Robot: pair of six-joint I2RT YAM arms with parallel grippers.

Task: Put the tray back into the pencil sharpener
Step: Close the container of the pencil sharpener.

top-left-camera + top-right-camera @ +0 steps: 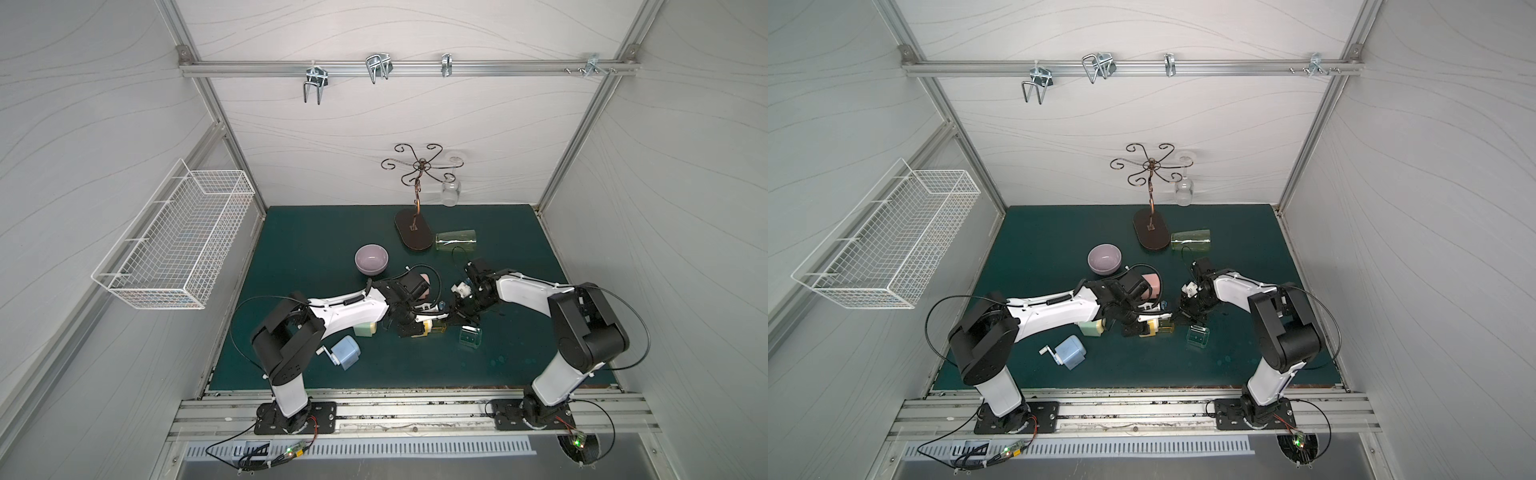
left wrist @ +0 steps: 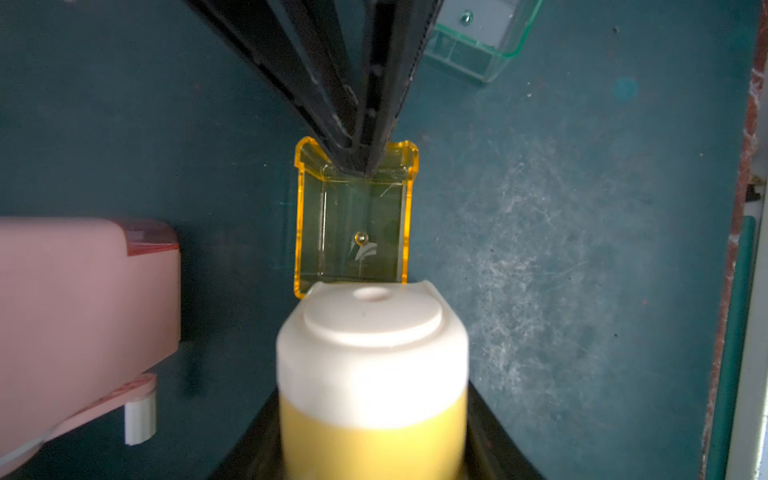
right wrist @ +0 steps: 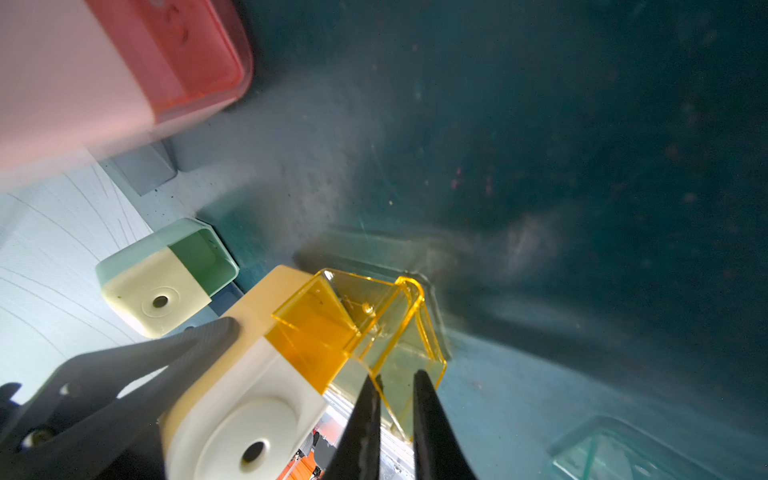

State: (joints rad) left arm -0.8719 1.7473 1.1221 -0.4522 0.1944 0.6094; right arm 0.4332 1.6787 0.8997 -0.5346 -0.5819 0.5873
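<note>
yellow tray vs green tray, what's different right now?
1. The yellow tray sits at the mouth of the yellow sharpener, mostly sticking out; the green tray lies loose on the mat, apart from every sharpener.
2. The right gripper straddles the yellow tray's end wall; nothing touches the green tray.
3. The yellow tray is amber-tinted, the green tray green-tinted.
Shared: both are clear plastic open boxes.

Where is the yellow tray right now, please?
In the left wrist view the yellow tray meets the yellow sharpener, its other end pinched by the right gripper.
</note>
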